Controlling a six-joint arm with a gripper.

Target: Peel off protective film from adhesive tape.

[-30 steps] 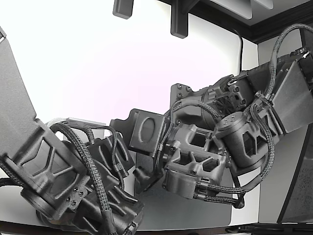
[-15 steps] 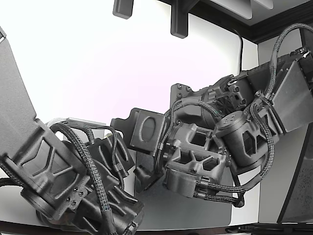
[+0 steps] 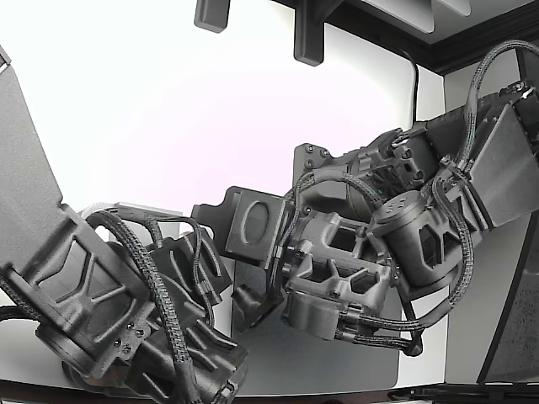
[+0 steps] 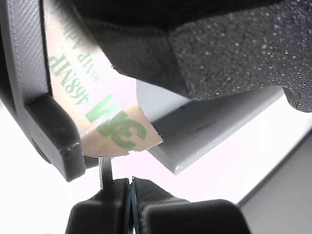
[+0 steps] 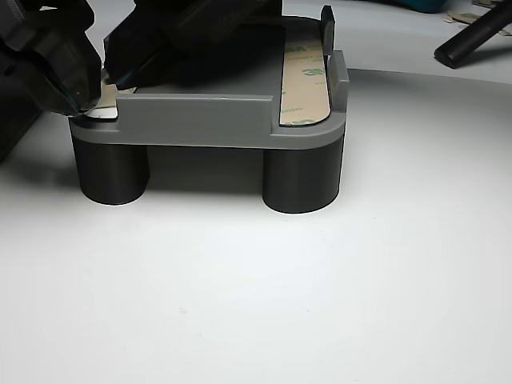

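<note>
Wrist view — glossy film (image 4: 105, 117); ribbed gripper (image 4: 130, 202).

plain white desk (image 5: 320, 304) under bright washed-out light, dark trim (image 3: 472, 42) along the far edge, black cable (image 3: 415, 84) hanging near the far corner, grey mat (image 3: 320, 362) on top

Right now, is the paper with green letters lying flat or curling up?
Curling up. In the wrist view the tan film bends away from the grey part at its rounded end, lifted off the surface rather than lying flat.

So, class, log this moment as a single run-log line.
gripper: at liner corner, closure unclear | film strip: on grey fixture, end curled | second strip: unpeeled
</note>
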